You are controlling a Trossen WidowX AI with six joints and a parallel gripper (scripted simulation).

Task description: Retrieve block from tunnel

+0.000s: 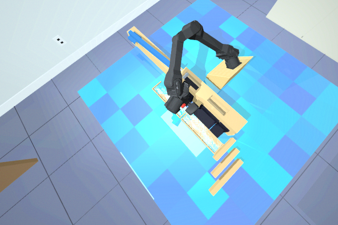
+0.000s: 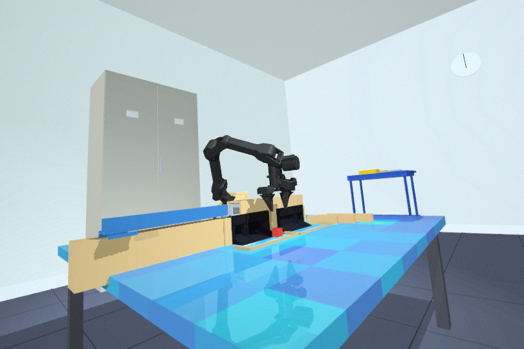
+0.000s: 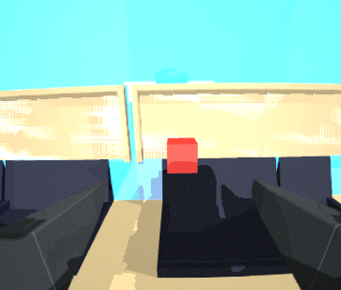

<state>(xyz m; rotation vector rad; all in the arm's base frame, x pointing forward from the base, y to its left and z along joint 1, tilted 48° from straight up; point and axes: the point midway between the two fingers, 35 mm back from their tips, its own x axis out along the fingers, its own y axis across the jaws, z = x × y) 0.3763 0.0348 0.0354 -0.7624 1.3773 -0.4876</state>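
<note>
My gripper (image 1: 189,98) (image 2: 277,209) (image 3: 179,188) is open wide, and nothing is between its two fingers. It points down, above the front part of the wooden tunnel housing (image 1: 234,120) (image 2: 297,200) (image 3: 108,248). The small red block (image 1: 183,105) (image 2: 277,232) (image 3: 182,155) is lower than my fingertips. In the wrist view it appears between them, a little farther forward, and I see no finger that touches it. So the block is already outside of the covered part, but it is not held up. It sits at the front end of a dark ramp (image 3: 206,248), beside the shallow framed tray (image 1: 161,97) (image 2: 270,242) (image 3: 249,88); if it touches the tray, I cannot tell. To one side of my gripper, the long blue bar (image 1: 152,49) (image 2: 165,218) extends away from the housing. Toward the opposite side, three wooden rods (image 1: 225,176) (image 2: 355,218) lie near the housing's far end.
</note>
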